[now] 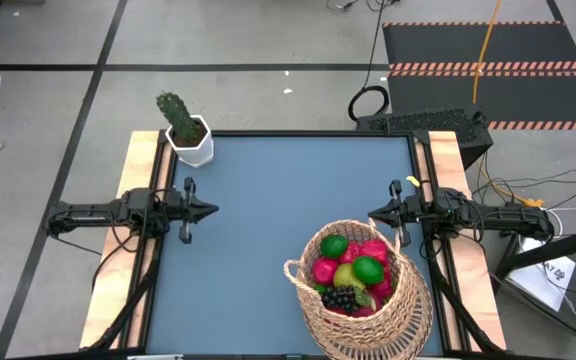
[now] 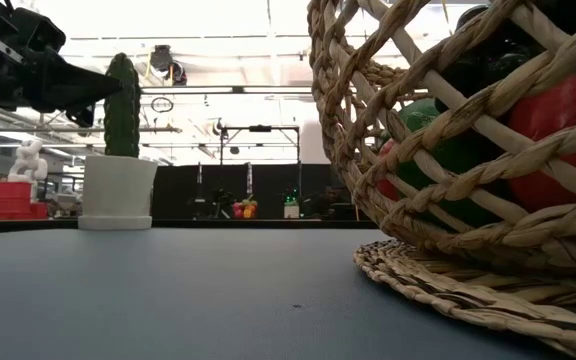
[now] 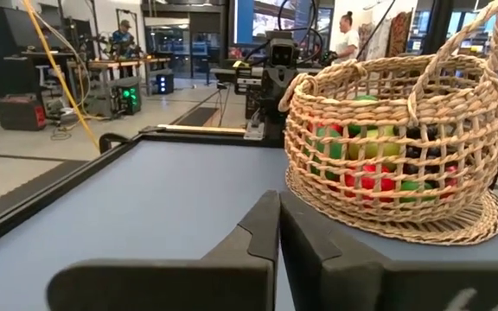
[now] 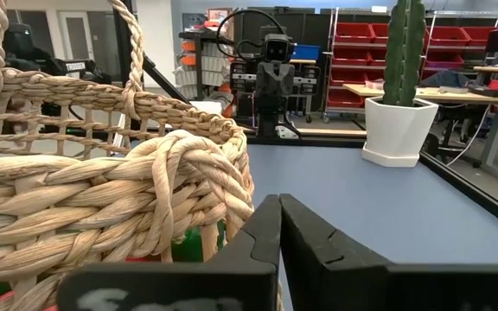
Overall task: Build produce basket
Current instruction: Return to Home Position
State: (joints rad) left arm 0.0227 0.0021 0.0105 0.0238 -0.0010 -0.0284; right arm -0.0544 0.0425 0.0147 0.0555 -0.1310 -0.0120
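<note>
With the produce (image 1: 351, 268) heaped in the basket (image 1: 408, 318) at 5 o'clock on the table (image 1: 268, 250), your right gripper (image 1: 374, 215), pinched closed and empty, is hanging just beside its rim at 3 o'clock, so a low swing is risking a snag and spill; the left gripper (image 1: 210, 210), closed too, is waiting at 9 o'clock.

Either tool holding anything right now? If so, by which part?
Nothing is held. The left tool and the right tool are both shut with nothing between their fingers. The produce lies in the basket.
</note>
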